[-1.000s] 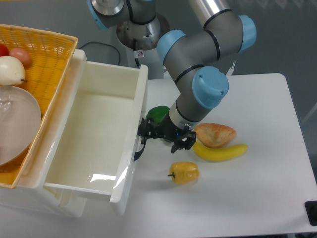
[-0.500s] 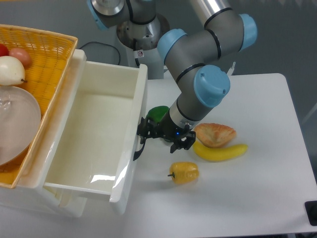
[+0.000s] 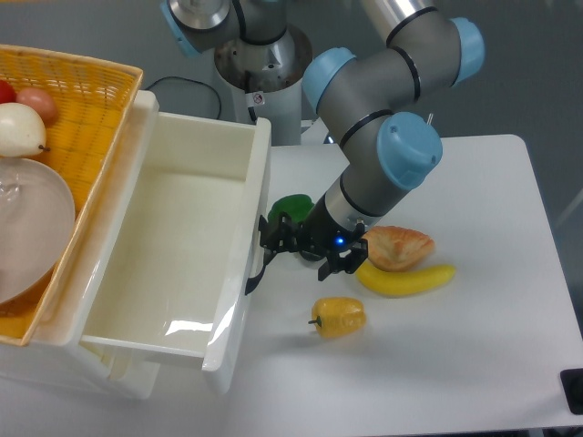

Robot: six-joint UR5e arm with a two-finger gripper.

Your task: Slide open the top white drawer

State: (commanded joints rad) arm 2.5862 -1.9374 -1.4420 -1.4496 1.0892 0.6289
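The top white drawer (image 3: 173, 237) stands pulled far out toward the right, and its cream-white inside is empty. Its curved black handle (image 3: 256, 273) shows on the front panel (image 3: 239, 309). My gripper (image 3: 301, 248) hangs just right of that panel at handle height. It is open, with one black finger (image 3: 271, 229) close to the drawer front and the other (image 3: 333, 264) out toward the banana. Nothing is held between the fingers.
A yellow woven basket (image 3: 82, 100) with fruit and a clear bowl sits at the left, above the drawer. A green pepper (image 3: 290, 208) lies right behind the gripper. A bread piece (image 3: 397, 246), a banana (image 3: 406, 279) and a yellow pepper (image 3: 339, 317) lie on the white table (image 3: 474, 355).
The arm has swung a little to the right, and the gripper has edged slightly right, away from the drawer front. The drawer has not moved.
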